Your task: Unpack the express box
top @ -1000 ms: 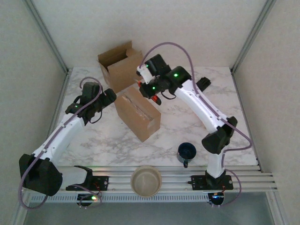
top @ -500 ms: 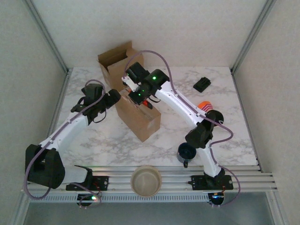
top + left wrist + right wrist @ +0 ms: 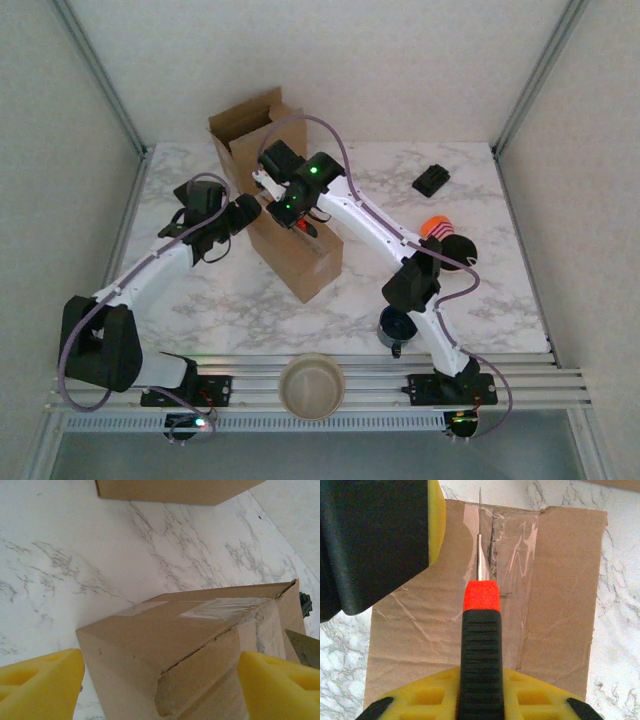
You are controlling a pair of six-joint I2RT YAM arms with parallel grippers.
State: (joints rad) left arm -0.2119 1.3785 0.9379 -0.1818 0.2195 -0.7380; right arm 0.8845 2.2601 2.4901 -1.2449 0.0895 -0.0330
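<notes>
At 6 o'clock on the desk's (image 3: 200, 300) near rail a beige bowl (image 3: 312, 385) is sitting, and a dark blue mug (image 3: 398, 325) is standing at about 5 o'clock. Both are well apart from the work and seem to be waiting as bystanders.

At the centre the sealed express box (image 3: 300, 250) is lying with its taped seam facing up, which is what gives a blade access. From its 9 o'clock side the left gripper (image 3: 248, 210) is reaching in. In the left wrist view its yellow fingers (image 3: 40, 685) are standing wide open on either side of the box's near corner. I judge it is placed to brace the carton so that it is not sliding under the cut. Whether the pads are touching the cardboard, I cannot tell.

The right gripper (image 3: 480, 700) is hovering over the top face, its fingers clamping the black-and-orange box cutter (image 3: 480, 645). The blade (image 3: 479, 560) is pointing toward about 10 to 11 o'clock along the clear tape (image 3: 515, 545), right beside the flap seam, so slitting looks like the step in hand.

Farther back, at 11 o'clock, an open carton (image 3: 250, 140) is standing with its flaps up. At 1 o'clock a small black item (image 3: 432, 180) is lying alone.
</notes>
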